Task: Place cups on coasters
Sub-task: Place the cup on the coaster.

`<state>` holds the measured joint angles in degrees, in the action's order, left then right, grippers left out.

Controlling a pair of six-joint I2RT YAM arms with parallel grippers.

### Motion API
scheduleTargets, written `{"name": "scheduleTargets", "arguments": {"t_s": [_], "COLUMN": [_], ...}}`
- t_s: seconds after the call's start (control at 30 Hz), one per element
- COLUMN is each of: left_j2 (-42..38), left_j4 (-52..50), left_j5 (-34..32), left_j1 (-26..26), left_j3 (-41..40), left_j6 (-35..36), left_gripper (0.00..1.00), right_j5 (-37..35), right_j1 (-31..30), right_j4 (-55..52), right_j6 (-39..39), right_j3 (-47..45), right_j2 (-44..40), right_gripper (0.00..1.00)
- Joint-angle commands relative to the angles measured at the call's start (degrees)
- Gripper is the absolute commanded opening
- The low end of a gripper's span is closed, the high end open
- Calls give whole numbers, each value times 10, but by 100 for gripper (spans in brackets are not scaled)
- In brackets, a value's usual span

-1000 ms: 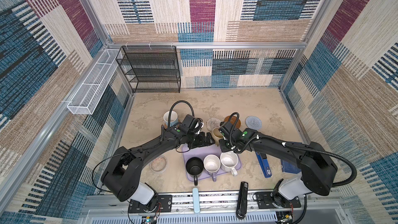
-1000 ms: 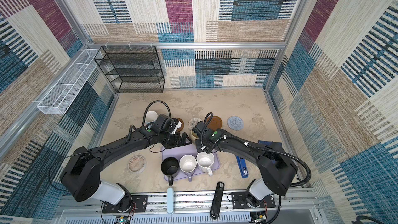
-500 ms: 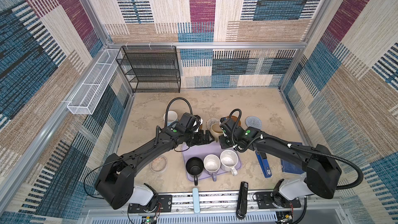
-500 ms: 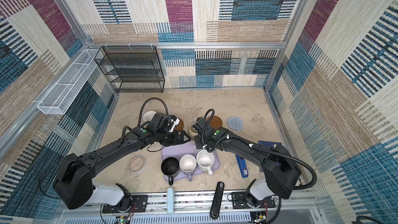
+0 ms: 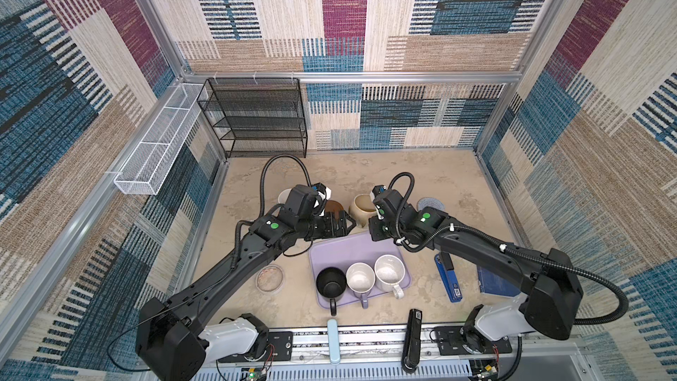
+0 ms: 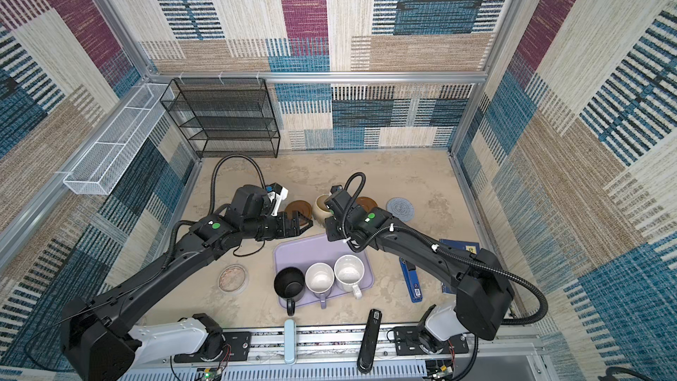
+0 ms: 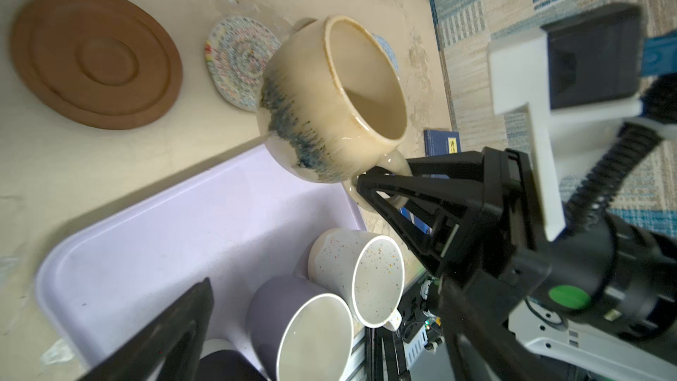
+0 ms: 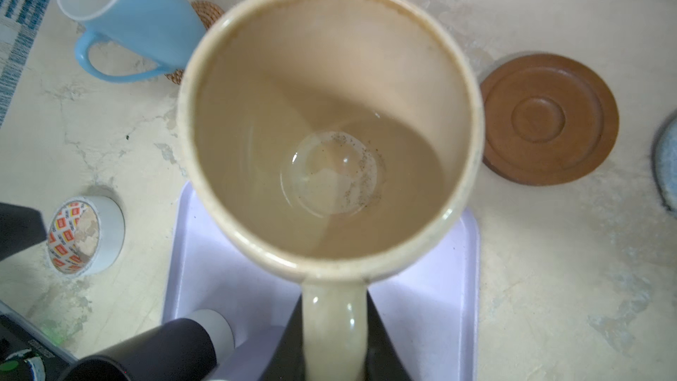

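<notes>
Table (image 5: 458, 185) carried the lavender tray (image 5: 351, 251) with three mugs (image 5: 361, 276). My right hand (image 7: 370, 192) was clamped on the handle of the beige mug (image 7: 329, 104), over the tray's far edge. My left hand (image 5: 346, 225) stood apart beside it. Brown wooden coaster (image 8: 549, 119) near.

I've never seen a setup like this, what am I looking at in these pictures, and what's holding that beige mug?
These are two robot arms on a table. Two pictures look down from overhead; two come from cameras on the arms' wrists. The right claw is shut on the handle of the beige mug, lifted at the edge of the lavender tray. The left claw is open and empty. On the tray stand a black mug, a lavender mug and a speckled white mug. A light blue mug sits on a rattan coaster.
</notes>
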<state>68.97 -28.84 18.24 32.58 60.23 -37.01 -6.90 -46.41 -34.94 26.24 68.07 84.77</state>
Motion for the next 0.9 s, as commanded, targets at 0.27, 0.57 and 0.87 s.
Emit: {"name": "scheduleTargets", "arguments": {"t_s": [0.27,0.57,0.87], "left_j2": [-67,-93,-106], "left_j4": [-121,-113,-107], "left_j5": [-7,-3,-23], "left_j1": [-99,-115,-119], "left_j3": [11,-33,-74], "left_j6": [33,15,5], "left_gripper": [98,97,97], "right_j5": [-35,-68,-76], "right_j1": [-7,-13,-21], "right_j4": [58,32,22], "right_j6": [37,72,78], "right_j3": [163,280,338], "right_j2": [140,255,343], "right_gripper": [0,0,0]}}
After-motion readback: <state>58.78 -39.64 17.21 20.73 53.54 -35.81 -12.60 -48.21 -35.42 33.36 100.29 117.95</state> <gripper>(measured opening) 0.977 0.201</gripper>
